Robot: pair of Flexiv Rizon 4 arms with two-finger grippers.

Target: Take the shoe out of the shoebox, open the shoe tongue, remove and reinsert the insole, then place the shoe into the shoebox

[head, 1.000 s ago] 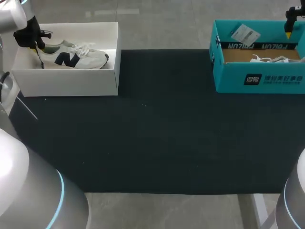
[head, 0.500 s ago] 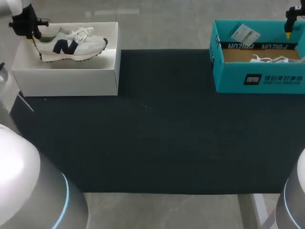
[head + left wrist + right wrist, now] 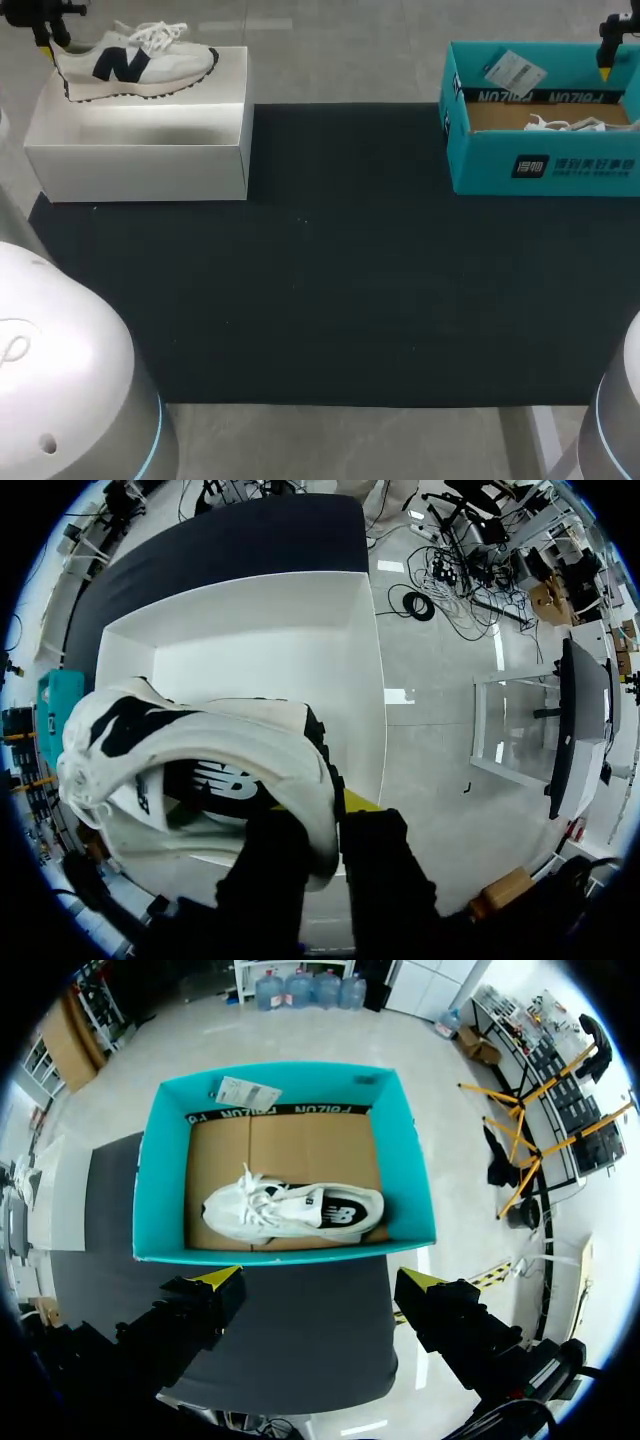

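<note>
My left claw is clamped on the heel of the white sneaker. The sneaker hangs toe-out ahead of the claw, above the white shoebox and clear of its floor.

The risk, as I judge it, is that I am pinching only the heel collar. The soft rim could slide out from between my fingers. The long toe end could also droop or swing, and the sole might catch the box wall beneath on the way over to the black mat.

My right claw hangs spread wide and empty over the teal shoebox, with a second white sneaker lying inside beneath it.

Count: two claws, two shoeboxes, two sneakers, one paper tag, one mat.
</note>
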